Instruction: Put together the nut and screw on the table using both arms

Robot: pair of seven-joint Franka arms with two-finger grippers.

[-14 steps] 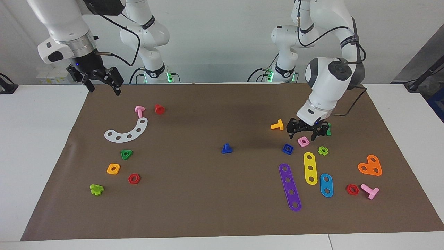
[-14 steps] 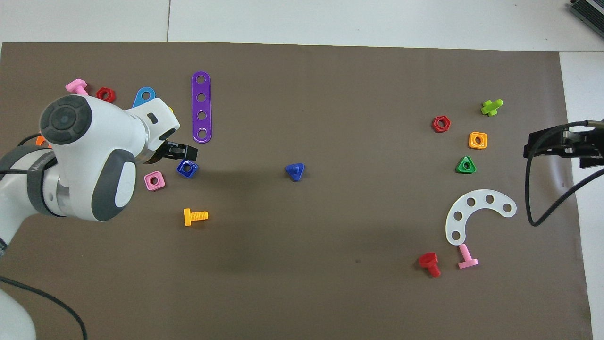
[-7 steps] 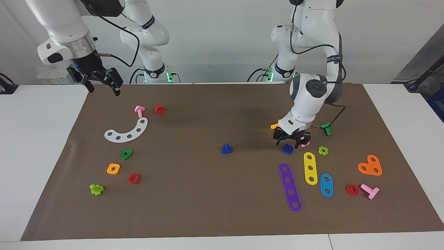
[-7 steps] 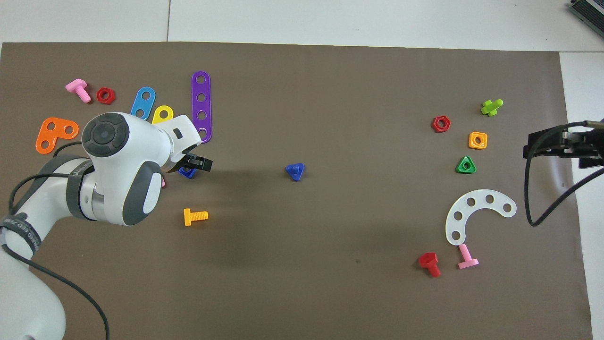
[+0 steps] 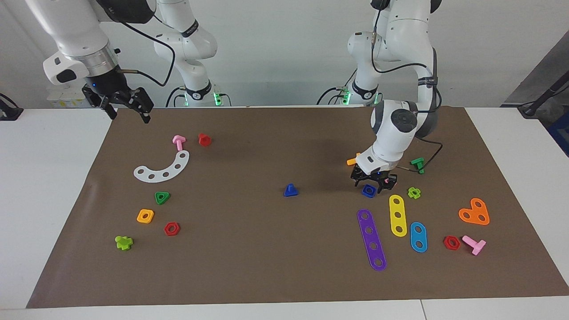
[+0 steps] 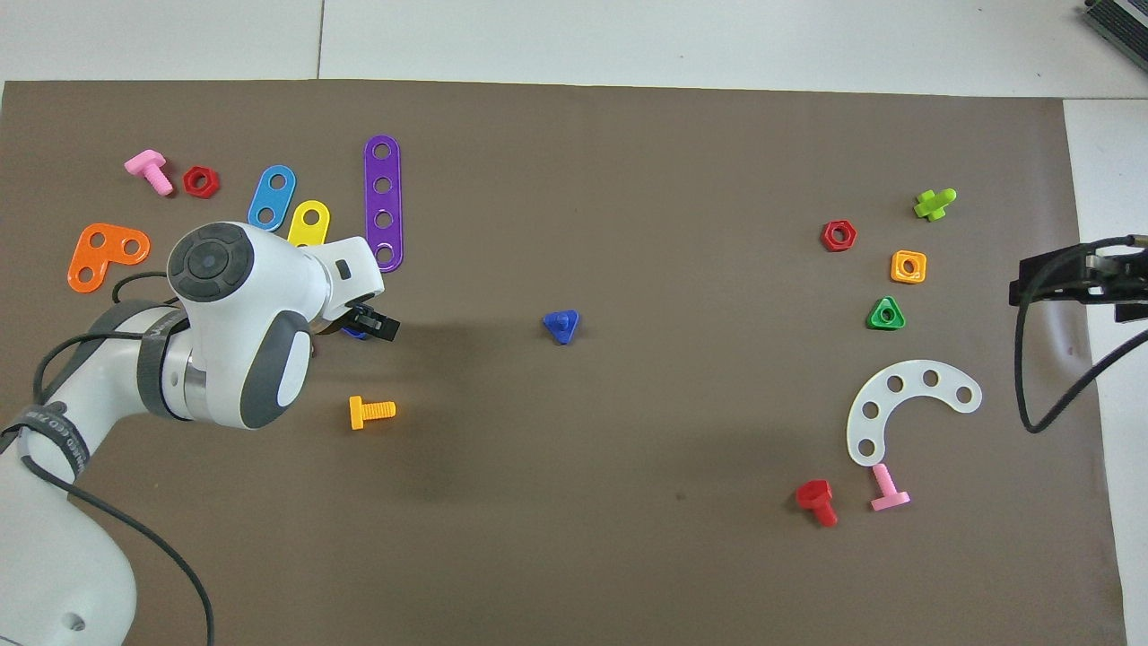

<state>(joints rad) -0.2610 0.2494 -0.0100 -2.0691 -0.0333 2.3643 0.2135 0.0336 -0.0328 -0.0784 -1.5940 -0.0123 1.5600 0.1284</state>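
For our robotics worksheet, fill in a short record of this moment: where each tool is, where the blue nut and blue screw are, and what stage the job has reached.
left tool: low over the dark blue square nut, fingers either side of it, nut on the mat
right tool: open, raised over the mat's edge at the right arm's end, waiting
dark blue screw: alone mid-mat, head down, untouched
nearest neighbours: pink square nut and orange screw beside the blue nut
brown mat: covers most of the table
stage: nut not yet lifted, nothing assembled
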